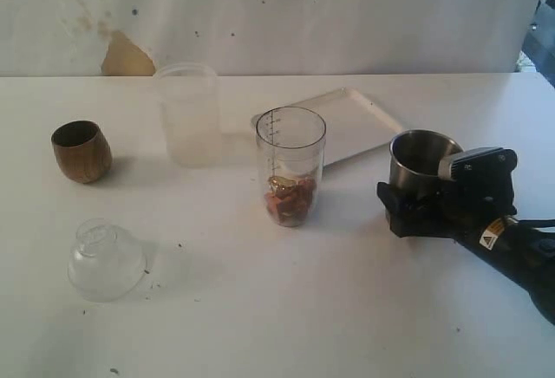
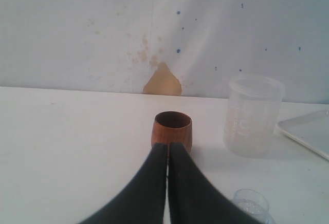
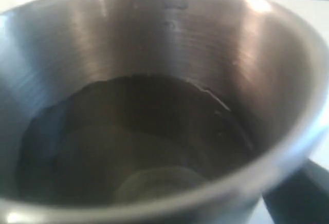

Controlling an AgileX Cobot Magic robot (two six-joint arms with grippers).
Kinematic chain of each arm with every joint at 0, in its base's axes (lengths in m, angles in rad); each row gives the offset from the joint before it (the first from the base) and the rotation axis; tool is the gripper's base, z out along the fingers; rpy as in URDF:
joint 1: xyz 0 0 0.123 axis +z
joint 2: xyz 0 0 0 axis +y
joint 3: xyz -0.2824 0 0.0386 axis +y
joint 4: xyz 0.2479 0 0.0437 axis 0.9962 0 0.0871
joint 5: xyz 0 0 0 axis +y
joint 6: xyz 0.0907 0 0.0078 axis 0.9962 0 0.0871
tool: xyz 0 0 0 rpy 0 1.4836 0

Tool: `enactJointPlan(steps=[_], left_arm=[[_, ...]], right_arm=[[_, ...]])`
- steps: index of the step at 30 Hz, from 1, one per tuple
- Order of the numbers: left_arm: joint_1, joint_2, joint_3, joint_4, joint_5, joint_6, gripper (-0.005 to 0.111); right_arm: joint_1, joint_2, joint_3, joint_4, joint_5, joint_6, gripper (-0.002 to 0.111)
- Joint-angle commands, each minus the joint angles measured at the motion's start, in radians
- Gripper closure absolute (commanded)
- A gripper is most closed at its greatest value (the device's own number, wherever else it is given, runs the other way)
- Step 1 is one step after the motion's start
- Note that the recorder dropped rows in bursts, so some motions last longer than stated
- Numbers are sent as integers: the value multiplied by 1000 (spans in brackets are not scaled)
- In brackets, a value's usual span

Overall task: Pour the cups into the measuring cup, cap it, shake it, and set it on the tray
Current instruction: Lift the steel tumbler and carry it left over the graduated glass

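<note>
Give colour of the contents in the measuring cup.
Reddish-brown pieces, some golden on top, at the bottom of the measuring cup. Exterior view shows it best.

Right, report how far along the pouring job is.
Not done yet: the measuring cup already holds brownish pieces; the wooden cup stands upright, alone. In hand: the right pincer sits around the steel tumbler, liquid inside, not yet tipped. Left: that pour, capping with the clear domed lid lying on the table, shaking, then the tray.
</note>
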Motion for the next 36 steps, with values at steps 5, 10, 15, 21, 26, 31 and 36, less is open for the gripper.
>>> enactJointPlan(steps=[5,10,15,21,26,31,36], left_arm=[[-4,-3,5,-7,-3,0,106],[-4,-3,5,-7,-3,0,106],[-4,-3,5,-7,-3,0,106],[-4,-3,5,-7,-3,0,106],[-4,-3,5,-7,-3,0,106],[-4,-3,5,-7,-3,0,106],[-4,-3,5,-7,-3,0,106]], right_arm=[[1,2,-5,3,-16,2,91],[1,2,-5,5,-16,2,108],[1,-10,-5,5,-16,0,108],[1,-60,-5,9,-16,-7,108],[1,-118,-5,9,-16,-12,108],[1,-179,-5,9,-16,-12,108],[1,-260,-25,9,93,-5,108]])
